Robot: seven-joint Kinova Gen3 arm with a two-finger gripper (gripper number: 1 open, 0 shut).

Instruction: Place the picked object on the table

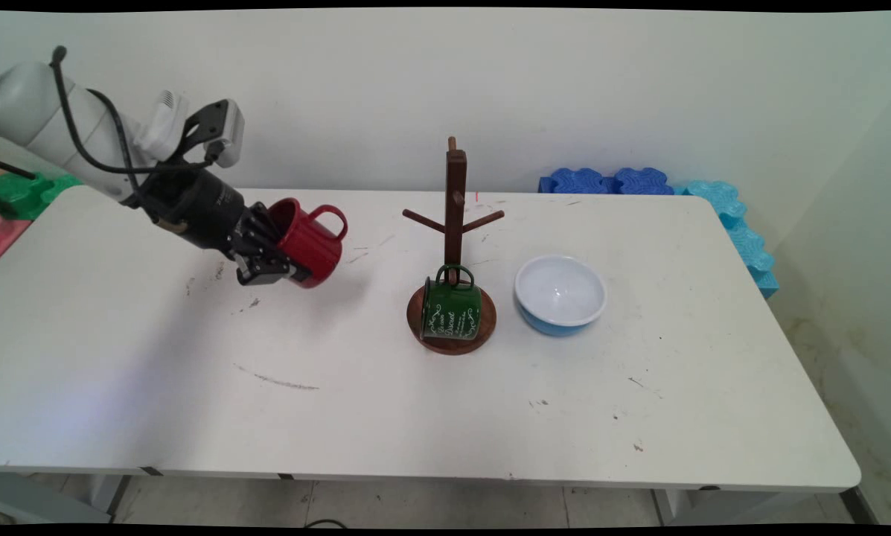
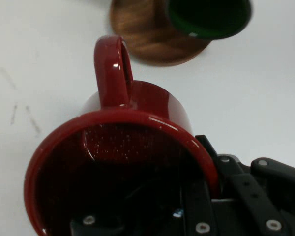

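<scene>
- We're looking across one white table (image 1: pixel 430 402), scuffed with grey marks, and it carries the mug tree, the green mug and the bowl.
- Along the far right edge we count one run of blue foam interlocking tiles (image 1: pixel 713 205); at the far left, one green and red foam piece (image 1: pixel 13 201).
- One wooden mug tree with a round base and angled pegs (image 1: pixel 456 216) stands mid-table, upright.
- One pale blue bowl with a white inside (image 1: pixel 560 294) sits just to the right of the tree's base, apart from it.
- Mugs: we count two. One dark green enamel mug with white lettering (image 1: pixel 452 311) rests on the tree's base, its handle up against the post.
- The other is a glossy red enamel mug with a loop handle (image 1: pixel 310 240), and it's off the table, well left of the tree, tilted over with its mouth towards the arm and its handle on top.
- The black two-finger gripper (image 1: pixel 278 260) has it: in the hand view one finger (image 2: pixel 194 206) reaches inside the red mug (image 2: pixel 137 147) and the other linkage sits outside the rim, so the jaws pinch the mug's wall.
- From that view we see a speckled dark red interior, a bright sheen on the rim, and beyond it the tree's wooden base (image 2: pixel 147 34) with the green mug (image 2: pixel 209 17) on it.
</scene>
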